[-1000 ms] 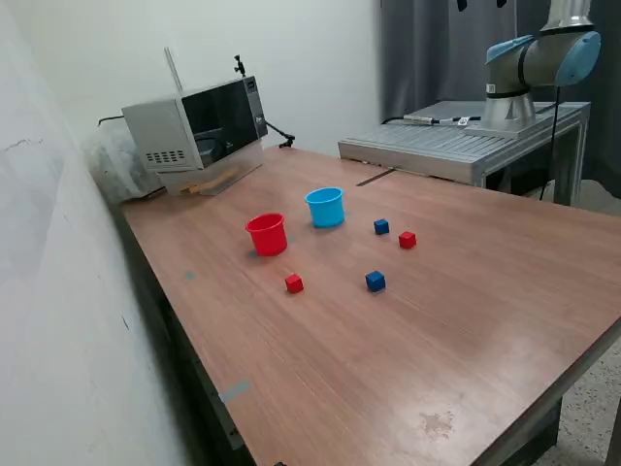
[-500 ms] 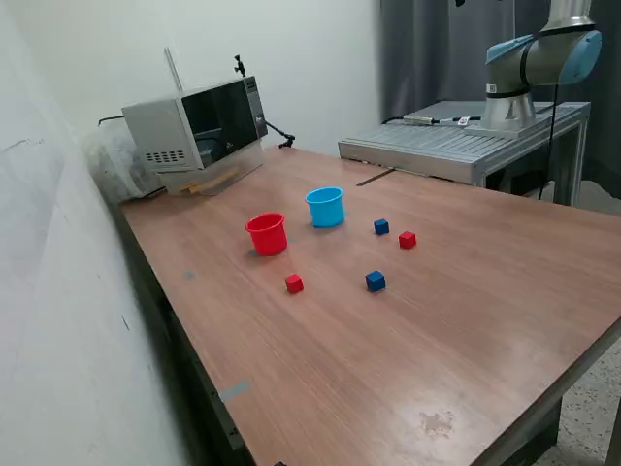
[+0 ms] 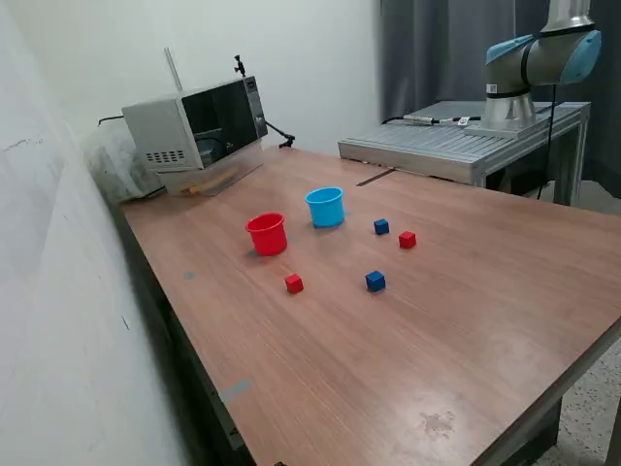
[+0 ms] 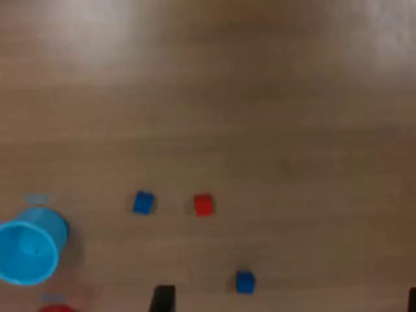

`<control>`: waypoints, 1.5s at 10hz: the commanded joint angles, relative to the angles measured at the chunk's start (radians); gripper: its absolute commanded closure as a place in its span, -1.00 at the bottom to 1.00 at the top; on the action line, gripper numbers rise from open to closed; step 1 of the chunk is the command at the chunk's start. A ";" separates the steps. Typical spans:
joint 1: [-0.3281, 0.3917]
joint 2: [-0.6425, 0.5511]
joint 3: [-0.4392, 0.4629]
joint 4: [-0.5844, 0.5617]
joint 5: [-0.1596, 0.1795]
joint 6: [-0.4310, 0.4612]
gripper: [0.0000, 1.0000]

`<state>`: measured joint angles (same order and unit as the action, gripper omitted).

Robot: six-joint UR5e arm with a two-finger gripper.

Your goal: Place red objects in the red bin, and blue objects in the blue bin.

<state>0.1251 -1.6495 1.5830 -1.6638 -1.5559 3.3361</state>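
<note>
Red bin [image 3: 266, 234], blue bin [image 3: 326, 207] upright, mouths up.

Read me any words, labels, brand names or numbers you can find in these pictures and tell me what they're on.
None can be read.
Microwave: its control panel is too small to make out.
Red cup, blue cup and the cubes: plain, no markings.
Wrist view: too blurred for any text.
</note>
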 commanded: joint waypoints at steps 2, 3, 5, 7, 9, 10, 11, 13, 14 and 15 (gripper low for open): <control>-0.008 0.127 0.101 -0.256 -0.003 0.062 -1.00; -0.012 0.189 0.141 -0.320 -0.004 0.062 -1.00; -0.092 0.281 0.225 -0.475 -0.006 0.060 -1.00; -0.146 0.387 0.249 -0.549 -0.021 0.060 -1.00; -0.188 0.444 0.267 -0.597 -0.039 0.059 -1.00; -0.191 0.460 0.276 -0.619 -0.039 0.059 -1.00; -0.191 0.482 0.278 -0.635 -0.039 0.059 -1.00; -0.191 0.510 0.275 -0.666 -0.041 0.059 -1.00; -0.191 0.534 0.272 -0.684 -0.041 0.059 -1.00; -0.191 0.559 0.269 -0.703 -0.041 0.057 -1.00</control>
<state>-0.0654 -1.1250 1.8553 -2.3401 -1.5967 3.3943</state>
